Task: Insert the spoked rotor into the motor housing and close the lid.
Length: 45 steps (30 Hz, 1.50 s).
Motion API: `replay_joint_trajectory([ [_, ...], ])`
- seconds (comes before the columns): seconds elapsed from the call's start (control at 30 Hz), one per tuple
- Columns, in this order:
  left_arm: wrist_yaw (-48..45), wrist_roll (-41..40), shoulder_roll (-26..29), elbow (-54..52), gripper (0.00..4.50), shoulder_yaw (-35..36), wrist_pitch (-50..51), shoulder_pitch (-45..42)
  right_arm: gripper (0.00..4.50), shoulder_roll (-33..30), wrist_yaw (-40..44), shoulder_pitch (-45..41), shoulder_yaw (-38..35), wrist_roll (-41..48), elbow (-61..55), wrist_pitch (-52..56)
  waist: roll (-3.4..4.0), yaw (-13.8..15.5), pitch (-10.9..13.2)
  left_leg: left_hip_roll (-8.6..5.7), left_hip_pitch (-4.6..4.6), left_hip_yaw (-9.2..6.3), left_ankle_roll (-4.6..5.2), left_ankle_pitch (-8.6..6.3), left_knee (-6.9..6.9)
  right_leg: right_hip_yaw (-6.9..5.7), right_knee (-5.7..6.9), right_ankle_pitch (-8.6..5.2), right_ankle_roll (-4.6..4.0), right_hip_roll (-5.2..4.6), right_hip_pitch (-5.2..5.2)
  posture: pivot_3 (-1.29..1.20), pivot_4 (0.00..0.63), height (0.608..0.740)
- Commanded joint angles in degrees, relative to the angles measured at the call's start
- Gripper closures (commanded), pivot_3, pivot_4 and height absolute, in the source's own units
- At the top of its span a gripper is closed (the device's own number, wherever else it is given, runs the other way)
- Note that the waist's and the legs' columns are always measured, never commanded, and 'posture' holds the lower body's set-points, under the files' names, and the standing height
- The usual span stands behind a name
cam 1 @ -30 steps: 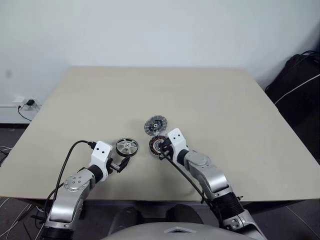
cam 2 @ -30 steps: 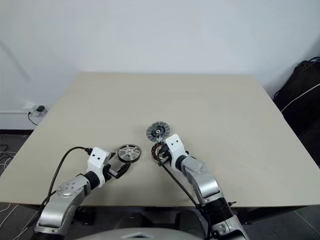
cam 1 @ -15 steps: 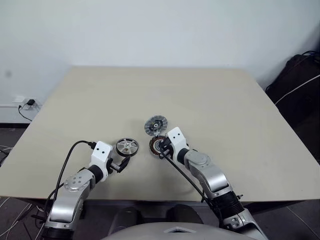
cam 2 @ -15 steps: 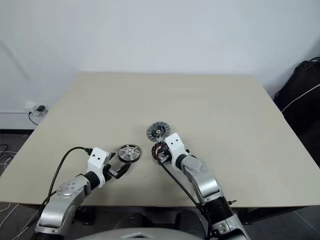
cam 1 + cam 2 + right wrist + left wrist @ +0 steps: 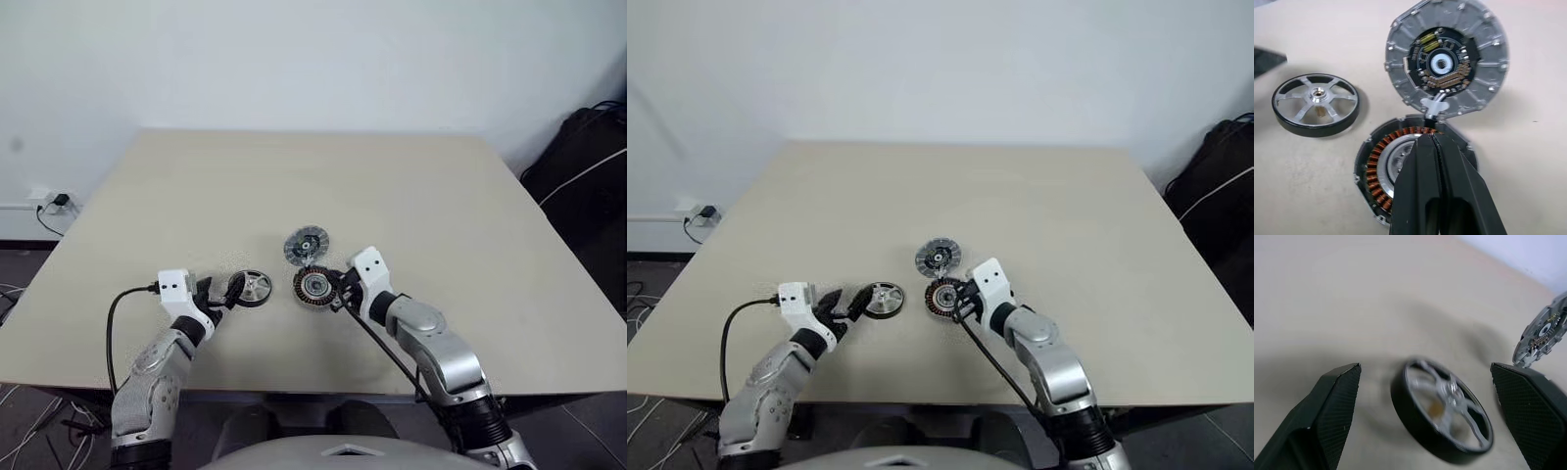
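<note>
Two wide-spread fingers of the left tool (image 5: 223, 294) flank the spoked rotor (image 5: 252, 287), likely light, rigid, slippery, best pinched across its black rim; the right tool (image 5: 1432, 142) is closed, empty.

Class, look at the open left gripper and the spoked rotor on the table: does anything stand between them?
Nothing visible does. The spoked rotor lies between the open left gripper's fingers, apart from both.

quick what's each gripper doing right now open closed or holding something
Left gripper: jaws open on either side of the spoked rotor, not closed on it.
Right gripper: jaws shut, holding nothing, over the motor housing.
</note>
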Motion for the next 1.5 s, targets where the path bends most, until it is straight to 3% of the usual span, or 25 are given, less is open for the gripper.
replay_joint_trajectory([
  [0.03,3.8,-5.2,-2.4,-1.1,0.0,1.8,5.7,-1.6,4.47,0.1,-0.6,-0.3,-1.3,1.0,-3.1,0.3,-0.09,0.1,0.1,0.0,0.0,-0.01,0.02,-0.01,0.04,0.0,0.0,0.01,0.02,0.0,0.01,0.0,0.0,0.74],
  [0.3,10.0,-9.6,-6.6,-1.0,0.0,3.4,12.0,-1.9,4.47,0.0,-1.2,0.0,-1.6,1.2,-3.9,0.7,-0.14,0.1,0.1,0.0,-0.01,-0.02,0.09,-0.05,0.17,0.0,-0.02,0.06,0.1,0.0,0.08,0.0,0.0,0.74],
  [0.53,13.8,-19.1,-10.0,0.0,0.0,7.1,17.1,-3.2,4.47,0.2,-1.5,0.0,-1.6,1.2,-3.8,0.7,-0.14,0.2,0.1,0.0,-0.01,-0.03,0.09,-0.05,0.17,0.0,-0.03,0.05,0.08,0.0,0.07,0.0,0.0,0.74],
  [0.63,16.3,-21.7,-10.3,1.0,0.58,7.9,19.6,-3.2,4.5,0.3,-1.6,-0.1,-1.7,1.2,-3.8,0.8,-0.14,0.4,0.1,-0.01,-0.01,-0.03,0.1,-0.06,0.17,0.0,-0.04,0.05,0.08,-0.01,0.08,0.0,0.0,0.74],
  [0.97,18.6,-28.0,-10.5,3.0,3.92,8.7,20.4,-2.9,4.5,0.4,-1.7,-0.1,-1.5,1.0,-3.3,0.8,-0.19,0.5,0.1,-0.01,-0.01,-0.03,0.09,-0.06,0.18,0.0,-0.04,0.05,0.07,-0.01,0.07,0.0,0.0,0.74],
  [1.3,13.8,-28.3,-10.2,1.3,4.01,8.7,13.9,-2.2,4.5,0.1,-1.7,0.6,-1.8,1.1,-3.9,1.2,-0.2,0.5,0.1,-0.01,-0.03,-0.05,0.08,-0.06,0.18,0.0,-0.04,0.06,-0.01,-0.01,0.04,0.0,0.0,0.74],
  [1.5,6.9,-36.0,-11.5,-1.6,4.01,6.5,12.5,-1.4,4.5,-0.6,-1.2,2.3,-3.1,2.1,-5.4,1.7,-0.2,0.5,0.1,-0.01,-0.18,-0.06,0.08,-0.06,0.18,0.0,-0.05,0.14,-0.21,-0.02,-0.09,0.0,0.0,0.74],
])
